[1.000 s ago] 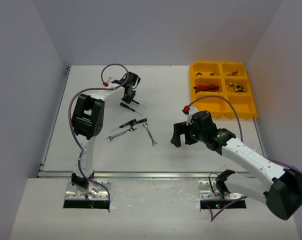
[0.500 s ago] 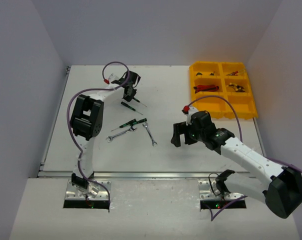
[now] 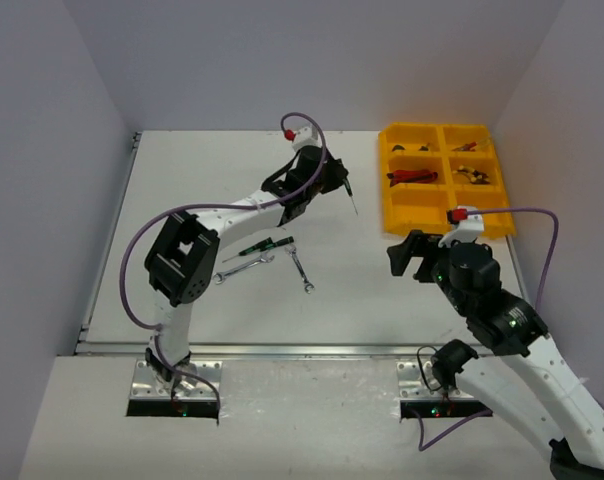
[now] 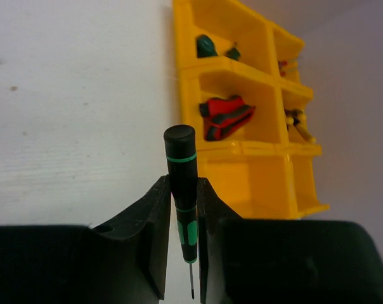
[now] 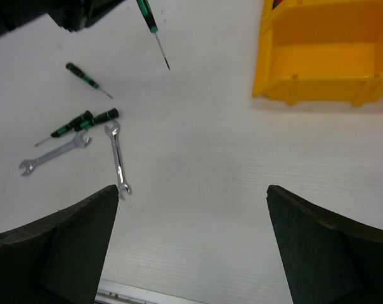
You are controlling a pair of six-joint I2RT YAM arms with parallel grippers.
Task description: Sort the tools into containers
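Here the left gripper (image 4: 181, 187) clenches a green-banded screwdriver (image 4: 181, 152) near the yellow tray (image 4: 242, 180), while the right gripper (image 3: 404, 258) hangs released, empty, above the desk (image 3: 182, 180)

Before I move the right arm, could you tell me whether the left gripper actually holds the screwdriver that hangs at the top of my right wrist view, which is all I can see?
Observer: Yes. The left wrist view shows the left gripper shut on the green-banded screwdriver, clamped on its handle.
Operator: Thank you. What lies in the middle row of the yellow tray?
Observer: From above, the yellow tray has red-and-black cutters in the left middle compartment and yellow-handled pliers in the right one.
Operator: And the near right compartment?
Observer: From above, the near right compartment looks empty.
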